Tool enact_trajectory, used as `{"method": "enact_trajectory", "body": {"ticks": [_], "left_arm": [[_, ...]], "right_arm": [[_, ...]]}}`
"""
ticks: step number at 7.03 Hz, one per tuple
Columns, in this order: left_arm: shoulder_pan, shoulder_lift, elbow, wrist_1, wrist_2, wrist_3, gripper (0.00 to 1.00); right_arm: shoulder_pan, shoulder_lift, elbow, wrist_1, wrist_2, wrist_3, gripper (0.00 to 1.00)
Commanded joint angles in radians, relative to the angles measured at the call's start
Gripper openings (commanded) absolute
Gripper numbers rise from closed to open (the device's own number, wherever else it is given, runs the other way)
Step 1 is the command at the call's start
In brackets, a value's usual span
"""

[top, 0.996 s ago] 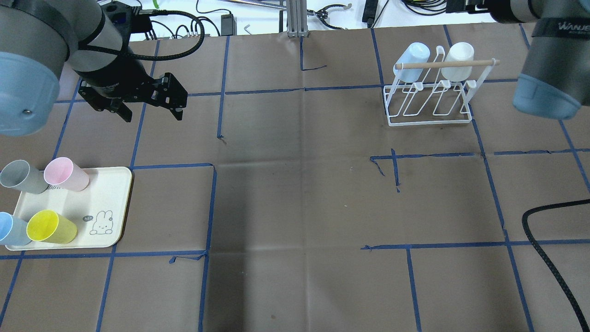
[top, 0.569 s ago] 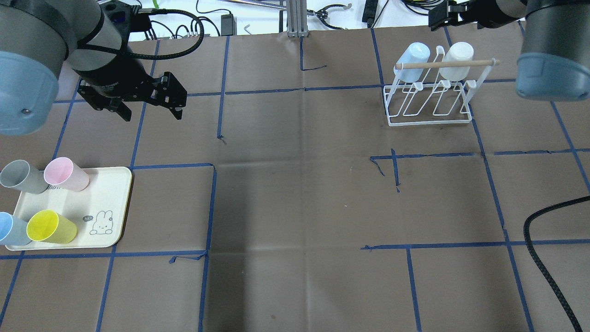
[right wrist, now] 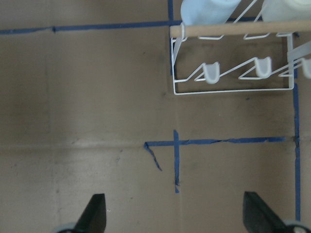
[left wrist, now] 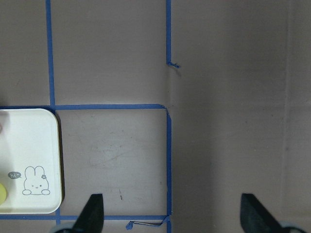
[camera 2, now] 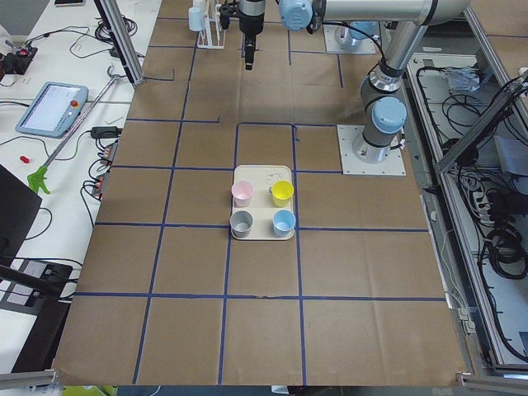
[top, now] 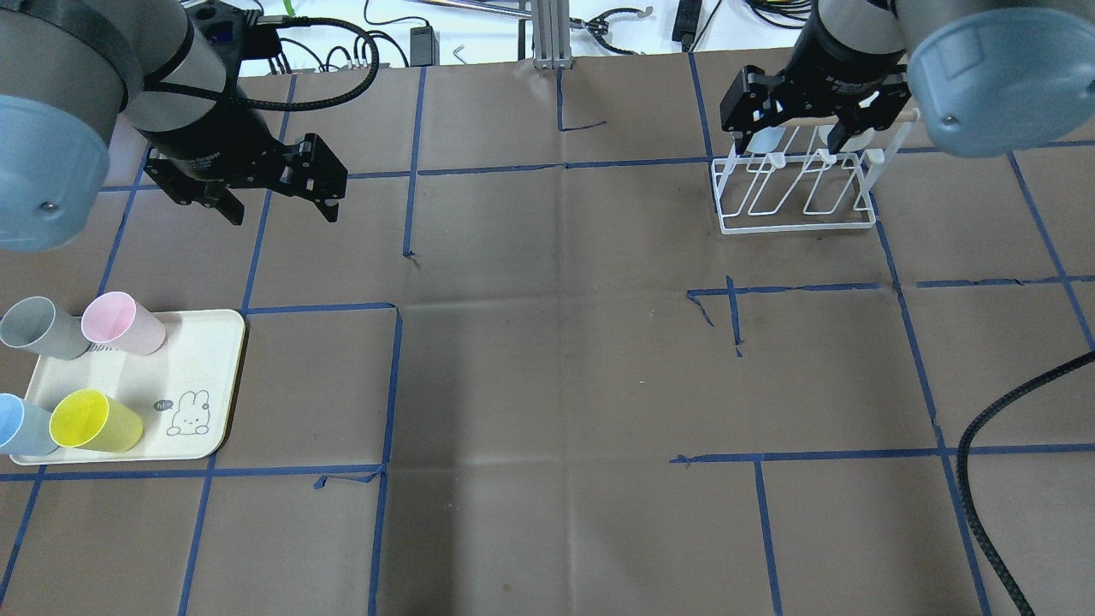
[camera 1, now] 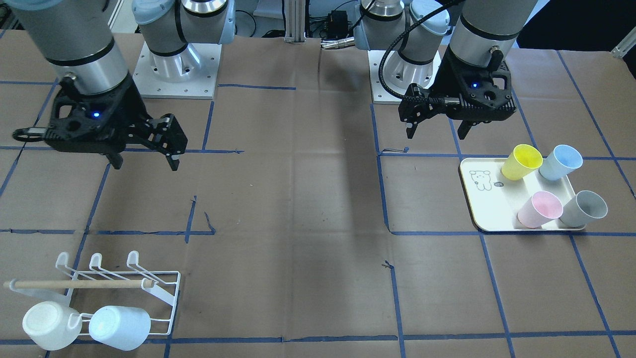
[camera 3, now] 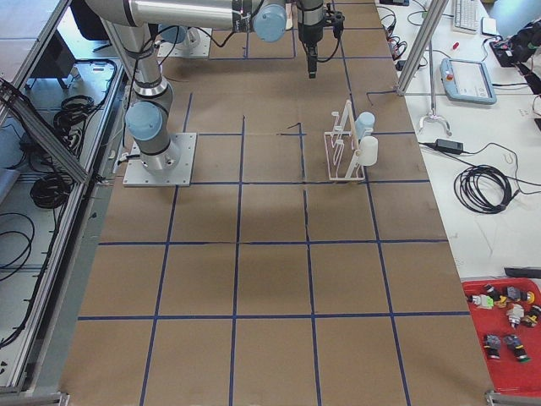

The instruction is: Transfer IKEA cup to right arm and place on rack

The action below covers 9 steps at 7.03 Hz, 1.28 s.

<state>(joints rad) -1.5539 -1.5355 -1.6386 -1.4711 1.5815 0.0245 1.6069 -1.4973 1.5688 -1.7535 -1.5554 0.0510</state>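
Note:
Four cups stand on a cream tray (top: pixel 201 359): yellow (top: pixel 94 421), pink (top: pixel 124 323), grey (top: pixel 38 328) and blue (top: pixel 17 425). My left gripper (top: pixel 281 210) is open and empty, held above the table beyond the tray. In the left wrist view the tray's corner (left wrist: pixel 29 145) shows at lower left. The white wire rack (top: pixel 796 228) stands at the far right. It holds a white cup (camera 1: pixel 49 325) and a pale blue cup (camera 1: pixel 119 327). My right gripper (top: pixel 785 137) is open and empty, high over the table beside the rack. It hides those two cups in the overhead view.
The brown paper table cover is marked with blue tape lines (top: pixel 393 385). A thick black cable (top: pixel 992 513) loops in at the right edge. Cables and tools lie beyond the far table edge (top: pixel 411 43).
My right arm has swung in from the right edge, and its gripper is now over the table beside the rack. The left arm and the cups have not moved.

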Motion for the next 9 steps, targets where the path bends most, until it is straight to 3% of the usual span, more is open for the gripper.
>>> {"method": "enact_trajectory", "body": {"ticks": [1, 3, 5, 9], "left_arm": [[0.000, 0.000, -0.001, 0.000, 0.000, 0.002, 0.99], [0.000, 0.000, -0.001, 0.000, 0.000, 0.002, 0.99], [0.000, 0.000, -0.001, 0.000, 0.000, 0.002, 0.99], [0.000, 0.002, -0.003, 0.000, 0.000, 0.002, 0.99]], "right_arm": [[0.050, -0.068, -0.003, 0.116, -0.005, 0.006, 1.00], [0.015, -0.138, -0.001, 0.189, -0.008, 0.004, 1.00], [-0.050, -0.139, 0.002, 0.250, 0.004, 0.003, 1.00], [-0.041, -0.130, 0.005, 0.250, 0.001, 0.004, 1.00]]}}
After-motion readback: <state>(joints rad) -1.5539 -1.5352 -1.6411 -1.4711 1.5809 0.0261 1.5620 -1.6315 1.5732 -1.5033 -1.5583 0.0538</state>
